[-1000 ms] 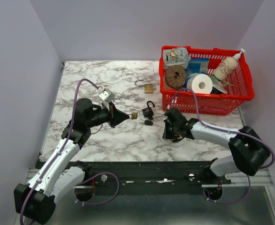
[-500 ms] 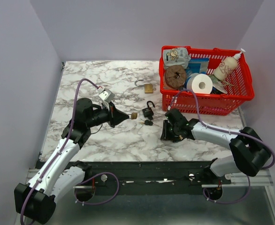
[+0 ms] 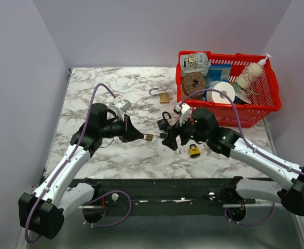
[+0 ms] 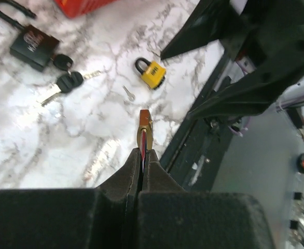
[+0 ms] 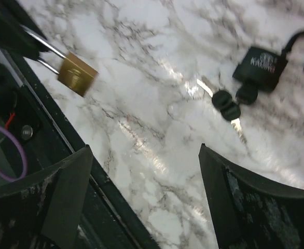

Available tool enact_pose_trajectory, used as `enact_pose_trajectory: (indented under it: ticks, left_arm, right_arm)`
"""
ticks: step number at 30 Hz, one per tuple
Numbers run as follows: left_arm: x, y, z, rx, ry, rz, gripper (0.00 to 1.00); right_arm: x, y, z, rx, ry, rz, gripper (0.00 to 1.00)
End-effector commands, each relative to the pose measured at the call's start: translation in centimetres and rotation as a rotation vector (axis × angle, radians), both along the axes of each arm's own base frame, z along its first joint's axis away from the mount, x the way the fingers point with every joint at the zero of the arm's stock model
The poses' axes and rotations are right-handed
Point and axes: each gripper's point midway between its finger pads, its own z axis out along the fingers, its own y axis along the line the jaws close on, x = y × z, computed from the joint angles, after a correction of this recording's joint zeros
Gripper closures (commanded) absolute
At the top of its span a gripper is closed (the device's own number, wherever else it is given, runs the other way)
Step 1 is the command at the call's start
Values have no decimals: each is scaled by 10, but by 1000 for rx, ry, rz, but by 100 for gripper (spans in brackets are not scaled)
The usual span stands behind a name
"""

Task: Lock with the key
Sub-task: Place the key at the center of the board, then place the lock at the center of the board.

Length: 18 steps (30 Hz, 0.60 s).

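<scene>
My left gripper (image 3: 140,137) (image 4: 143,151) is shut on the shackle of a small brass padlock (image 3: 149,137) (image 4: 144,127) (image 5: 77,74), holding it well above the table. My right gripper (image 3: 175,141) (image 5: 147,181) stands open and empty, right of the brass padlock. A yellow padlock (image 3: 194,151) (image 4: 152,72) lies on the marble under the right arm, with a small bare key (image 4: 128,93) beside it. A black padlock (image 3: 164,122) (image 4: 33,44) (image 5: 261,65) with its shackle open lies further back, and black-headed keys (image 3: 164,135) (image 4: 66,80) (image 5: 227,106) lie next to it.
A second brass padlock (image 3: 164,97) with an open shackle lies toward the back. A red basket (image 3: 256,115) at the back right holds a tape roll, a bottle and packets. The table's black front rail (image 3: 183,187) runs along the near edge.
The right gripper has opened, leaving the yellow padlock on the table, and has swung left toward the left gripper. The left gripper has shifted slightly nearer with the brass padlock.
</scene>
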Motion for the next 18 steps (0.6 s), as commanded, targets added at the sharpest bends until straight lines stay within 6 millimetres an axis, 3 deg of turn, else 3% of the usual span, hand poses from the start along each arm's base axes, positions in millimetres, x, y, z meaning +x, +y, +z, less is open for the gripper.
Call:
enact_pose_trajectory:
  ticks: [1,8,14,18]
  left_arm:
    - [-31,-7,5,-61,179,-128,100]
    - [-41,-12,6,-98,274,-189,100]
    - [-41,-13,7,-112,293,-184,100]
    - [-42,-14,9,-120,296,-185,100]
  right_arm:
    - [-14,18,45,-45,-353,308,7]
    - [-46,42,56,-57,-490,514,3]
    - [-42,60,55,-77,-547,520,3]
    - [-43,73,55,-77,-551,542,12]
